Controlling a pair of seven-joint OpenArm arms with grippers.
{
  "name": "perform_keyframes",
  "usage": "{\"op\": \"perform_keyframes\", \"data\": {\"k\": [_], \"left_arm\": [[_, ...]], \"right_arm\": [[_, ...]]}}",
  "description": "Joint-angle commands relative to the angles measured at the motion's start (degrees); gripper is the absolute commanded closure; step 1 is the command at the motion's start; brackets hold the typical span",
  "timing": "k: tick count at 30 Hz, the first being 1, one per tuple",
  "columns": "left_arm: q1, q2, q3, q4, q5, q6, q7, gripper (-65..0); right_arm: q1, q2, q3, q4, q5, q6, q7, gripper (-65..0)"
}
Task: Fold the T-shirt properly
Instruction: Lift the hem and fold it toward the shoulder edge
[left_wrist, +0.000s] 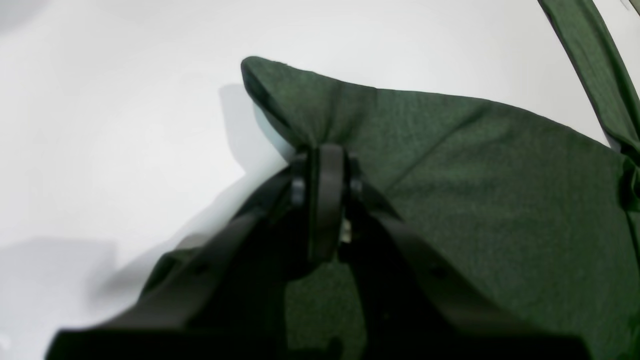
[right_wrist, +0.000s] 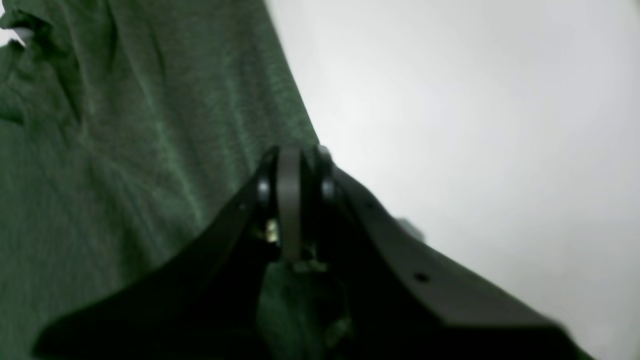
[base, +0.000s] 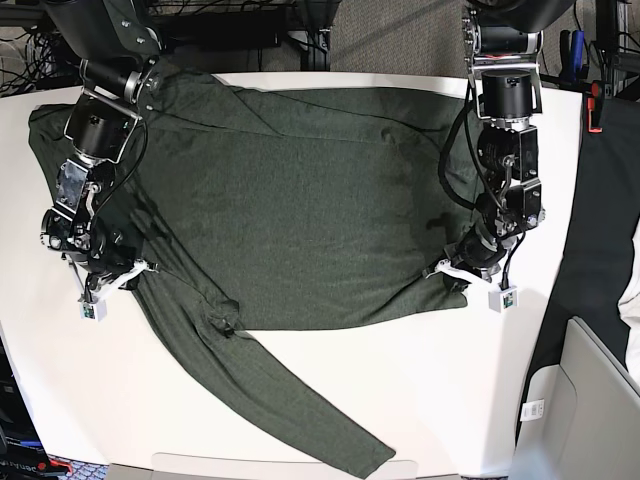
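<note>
Right gripper (base: 128, 272), at the base view's left: jaws pressed together, pinching the shirt's edge | large dark olive-green heathered knit long-sleeved T-shirt (base: 300, 210): spread across the white table (base: 450, 400), one sleeve trailing toward the near edge | left gripper (base: 447, 268): clamped on the opposite lower corner.

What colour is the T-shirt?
Plain dark olive green T-shirt, no print; the base view shows it best.
</note>
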Motion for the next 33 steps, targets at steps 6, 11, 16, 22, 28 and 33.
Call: {"op": "perform_keyframes", "data": {"k": [6, 11, 16, 22, 28, 33], "left_arm": [[1.0, -0.5, -0.2, 6.3, -0.5, -0.4, -1.0, 0.0], [3.1, -0.6, -0.4, 9.6, -0.5, -0.4, 0.4, 0.0], [6.2, -0.8, -0.4, 14.4, -0.5, -0.4, 0.5, 0.0], [10.0, -2.7, -1.3, 17.6, -0.4, -0.4, 0.5, 0.0], [12.0, -2.8, -6.4, 20.2, -0.5, -0.4, 2.0, 0.0], [12.3, -2.8, -9.2, 20.9, -0.5, -0.4, 4.5, 0.0]], "right_arm": [[-1.9, 1.5, 0.1, 8.7, 6.2, 2.0, 0.8, -0.7], [-4.4, 4.2, 0.2, 14.0, 13.1, 2.0, -3.6, -0.7], [-8.4, 7.1, 2.4, 19.1, 21.2, 1.9, -7.0, -0.7], [-12.7, 9.9, 7.1, 22.8, 24.7, 1.9, -7.9, -0.7], [-15.9, 12.9, 10.2, 23.3, 30.4, 1.9, -7.9, -0.7], [-16.3, 14.3, 14.0, 23.3, 32.8, 1.9, -10.5, -0.7]]}}
